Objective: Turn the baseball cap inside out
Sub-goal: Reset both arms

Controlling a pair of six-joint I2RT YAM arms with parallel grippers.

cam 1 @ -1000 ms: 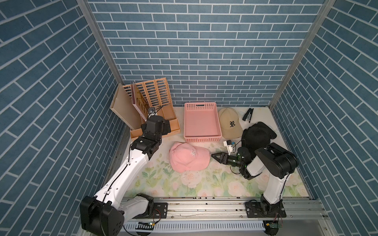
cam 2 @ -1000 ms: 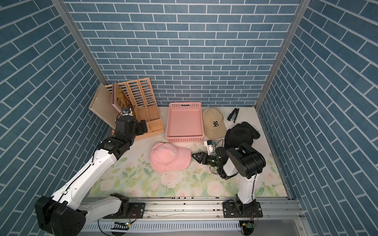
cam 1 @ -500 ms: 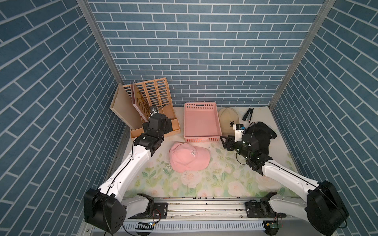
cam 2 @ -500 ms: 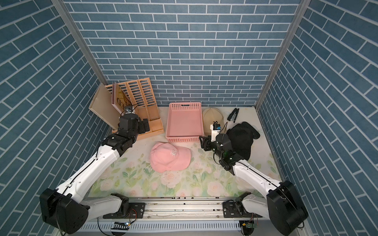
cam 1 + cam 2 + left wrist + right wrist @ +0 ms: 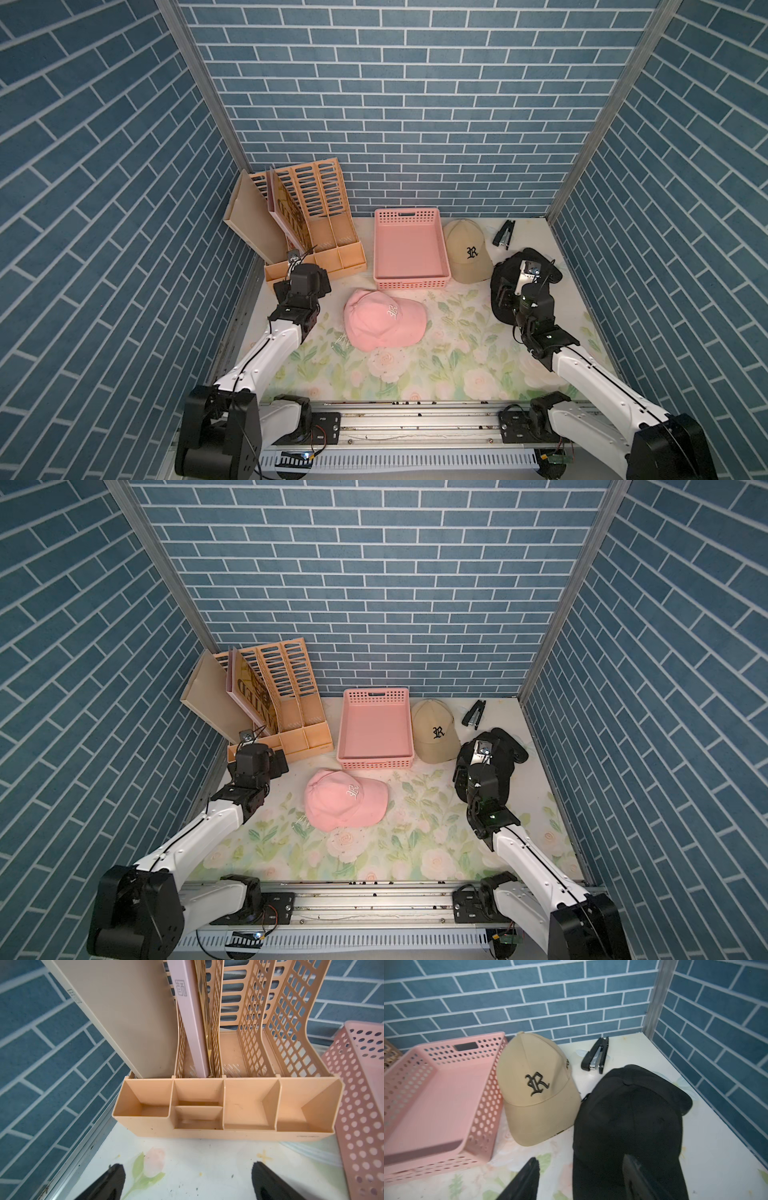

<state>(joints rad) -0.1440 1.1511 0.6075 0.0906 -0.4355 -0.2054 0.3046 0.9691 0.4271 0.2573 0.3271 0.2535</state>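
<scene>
Three baseball caps lie on the flowered mat. A pink cap (image 5: 382, 322) sits crown up in the middle. A beige cap (image 5: 535, 1084) with a black letter lies beside the pink basket. A black cap (image 5: 629, 1115) lies at the right. My right gripper (image 5: 581, 1172) is open and holds nothing. It hovers at the black cap's near edge, with one finger over the cap and the other over the mat. My left gripper (image 5: 190, 1178) stands wide open and empty over bare mat, facing the desk organizer, left of the pink cap.
A peach desk organizer (image 5: 324, 249) with folders stands at the back left. A pink perforated basket (image 5: 405, 214) sits at the back centre. A black stapler (image 5: 503, 235) lies in the back right corner. Brick-pattern walls close in three sides.
My right arm has swung from beside the pink cap back and to the right, over the black cap, with its jaws widening. My left gripper has opened slightly more and moved lower.
</scene>
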